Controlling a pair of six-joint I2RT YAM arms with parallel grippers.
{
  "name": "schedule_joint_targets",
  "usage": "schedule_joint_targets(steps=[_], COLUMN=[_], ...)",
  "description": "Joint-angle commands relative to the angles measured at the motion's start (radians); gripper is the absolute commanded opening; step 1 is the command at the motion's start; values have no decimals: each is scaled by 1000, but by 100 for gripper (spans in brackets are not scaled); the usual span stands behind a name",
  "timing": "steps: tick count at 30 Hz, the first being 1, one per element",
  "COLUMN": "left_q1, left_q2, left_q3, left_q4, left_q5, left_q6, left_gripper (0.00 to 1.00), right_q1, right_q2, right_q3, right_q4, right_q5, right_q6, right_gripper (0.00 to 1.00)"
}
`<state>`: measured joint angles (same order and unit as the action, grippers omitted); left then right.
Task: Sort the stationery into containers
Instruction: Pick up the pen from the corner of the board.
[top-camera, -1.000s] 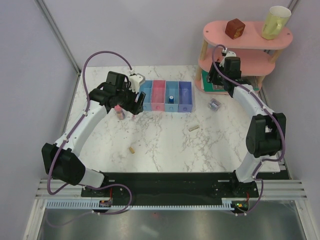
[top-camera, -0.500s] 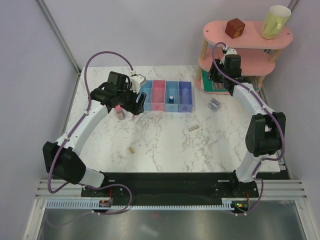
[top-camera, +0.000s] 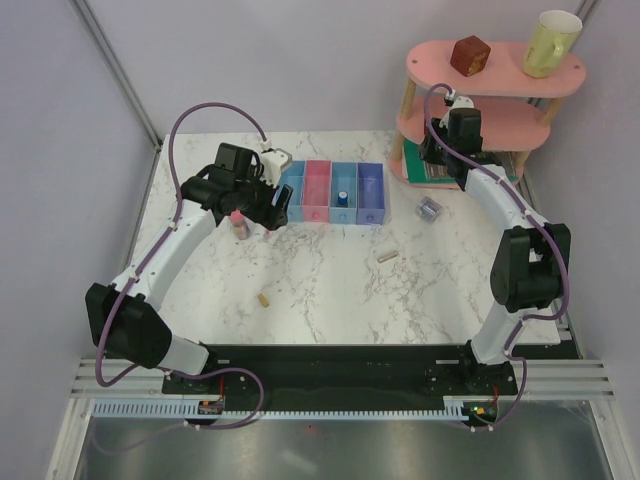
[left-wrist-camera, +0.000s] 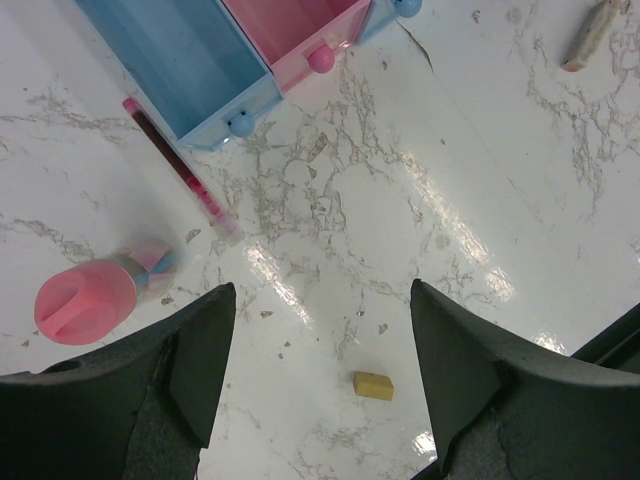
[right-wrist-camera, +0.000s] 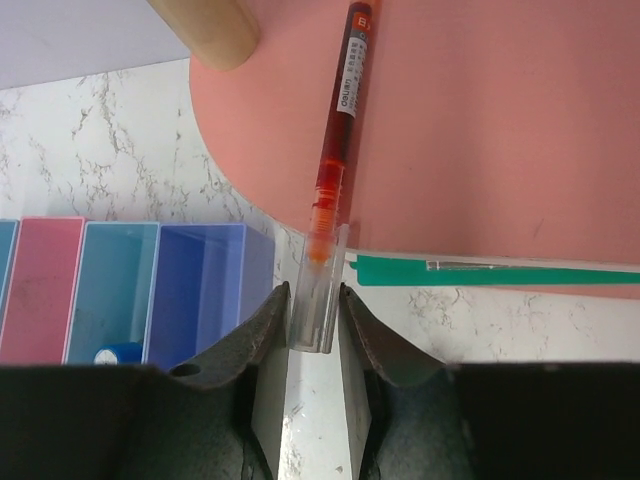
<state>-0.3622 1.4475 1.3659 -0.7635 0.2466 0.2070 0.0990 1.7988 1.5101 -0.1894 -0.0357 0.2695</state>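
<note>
Where the glossy, marble-veined table (top-camera: 330, 300) runs nearest the arm bases, a blocky beige piece (top-camera: 264, 299) and a rod-like beige piece (top-camera: 387, 256) lie well apart. Farther on, the left claw (left-wrist-camera: 320, 305) hangs wide open and empty above the table, near one pink cylinder (left-wrist-camera: 85, 300) standing upright and one thin red pen (left-wrist-camera: 178, 165) lying just beside the end bin. One small clear square box (top-camera: 430, 208) sits off to the right. Four joined plastic bins (top-camera: 318, 188), rectangular and open-topped, form a row; one tiny blue cylinder (top-camera: 342, 196) stands in the third from the left. Farthest, the right claw (right-wrist-camera: 313, 305) pinches the clear cap of a second, orange-red pen (right-wrist-camera: 338, 140) lying on the smooth pink shelf (right-wrist-camera: 500, 130).
</note>
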Motion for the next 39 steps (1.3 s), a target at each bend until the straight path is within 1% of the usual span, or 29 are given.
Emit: schedule_joint_targets(steps=[1,11,22,32,39], left_q1=[-3,-6,-9,-14,-17], left_q2=[-2,-2,-24,-45,-71], left_q3=[21,36,33,22,15], left_q4=[3,1,1,-2,-5], left_q5=[31,40,39,42,34], left_q6=[28,19,15,6,17], left_gripper=[78,78,78,79,79], right_q1=[-5,-5,-2,10,62], right_q2=[-7,-68,-119,-254,-329], right_q3=[47,-24,-71,-154,-211], right_q4=[31,15,-10,-54,-93], right_q5=[19,10,-23,-81,-105], right_q6=[13,7,-7,-79,-76], right_gripper=[32,27,25,23,22])
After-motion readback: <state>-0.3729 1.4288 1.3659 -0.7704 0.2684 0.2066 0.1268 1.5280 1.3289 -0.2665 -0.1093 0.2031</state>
